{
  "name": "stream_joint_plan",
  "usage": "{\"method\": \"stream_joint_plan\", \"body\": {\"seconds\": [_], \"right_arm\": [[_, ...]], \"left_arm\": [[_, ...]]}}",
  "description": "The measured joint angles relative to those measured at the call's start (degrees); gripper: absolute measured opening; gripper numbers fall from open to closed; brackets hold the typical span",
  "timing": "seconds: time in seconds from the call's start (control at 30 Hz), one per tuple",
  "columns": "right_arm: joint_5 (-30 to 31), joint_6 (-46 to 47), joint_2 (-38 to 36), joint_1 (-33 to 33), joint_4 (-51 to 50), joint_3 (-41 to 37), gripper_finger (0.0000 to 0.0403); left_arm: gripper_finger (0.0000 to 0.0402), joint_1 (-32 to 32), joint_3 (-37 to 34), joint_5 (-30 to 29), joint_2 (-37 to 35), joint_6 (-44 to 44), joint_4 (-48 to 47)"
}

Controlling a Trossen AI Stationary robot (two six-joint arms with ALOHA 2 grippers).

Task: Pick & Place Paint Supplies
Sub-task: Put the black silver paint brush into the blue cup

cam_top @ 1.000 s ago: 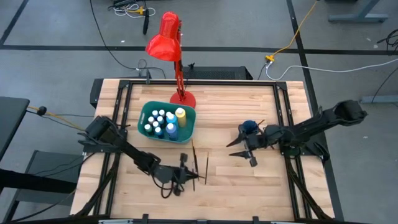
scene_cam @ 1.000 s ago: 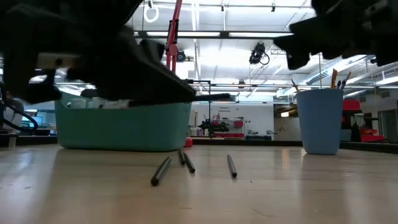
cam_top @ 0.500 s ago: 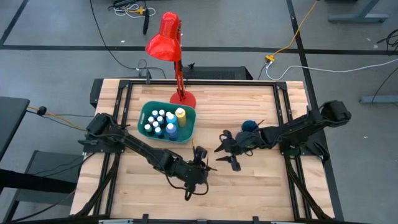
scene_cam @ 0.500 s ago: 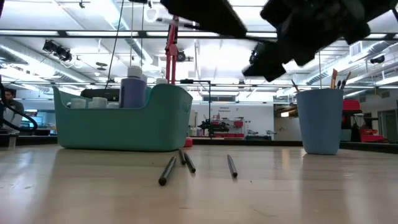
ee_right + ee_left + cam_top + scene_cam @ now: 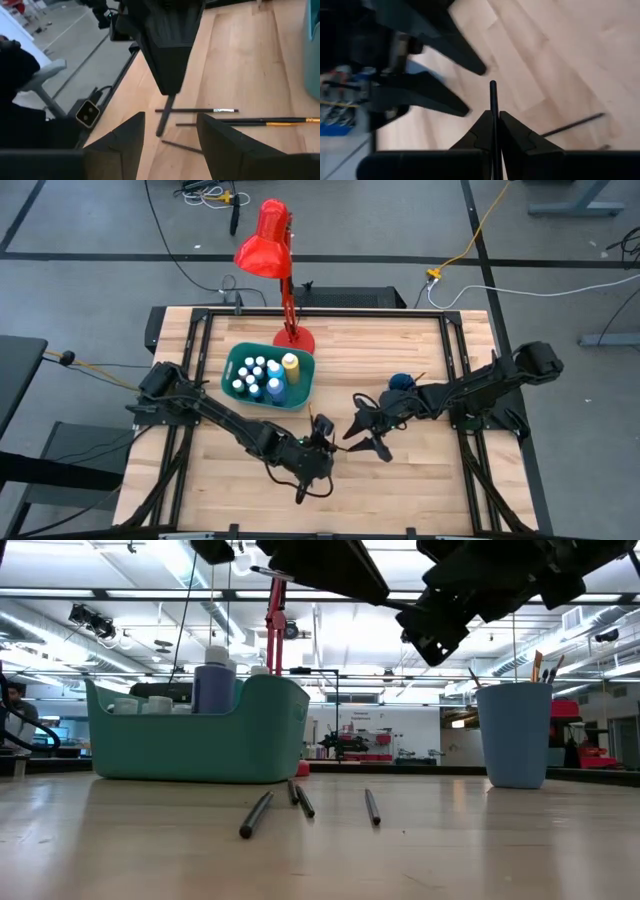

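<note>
Left gripper [image 5: 495,120] clamped on 1 brush [image 5: 493,100], raised beside teal bin [image 5: 268,376]. Right gripper [image 5: 167,132] spread wide, nothing held; brush tip to be centred between fingers before handover.

Wooden table [image 5: 420,470] bearing teal bin [image 5: 268,376], red lamp base [image 5: 294,339], blue cup [image 5: 514,734], loose brushes [image 5: 303,804] beneath raised fingers.

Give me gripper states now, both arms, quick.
Left gripper: shut on a thin dark brush, lifted above the table.
Right gripper: open, empty, facing the left gripper.
</note>
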Motion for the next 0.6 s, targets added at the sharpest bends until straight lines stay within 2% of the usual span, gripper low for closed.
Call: {"method": "stream_joint_plan", "body": {"seconds": [0.17,0.4,0.6], "right_arm": [[2.0,0.2,0.1,0.0,1.2,0.0,0.019],[1.5,1.7,0.1,0.0,1.3,0.0,0.0186],[0.3,1.7,0.1,0.0,1.7,0.0,0.0138]], "left_arm": [[0.0022,0.1,0.0,-1.9,0.0,3.1,2.8],[0.0022,0.1,0.0,-2.4,0.0,4.4,3.4],[0.0022,0.4,-0.1,-2.7,1.0,8.7,5.5]]}}
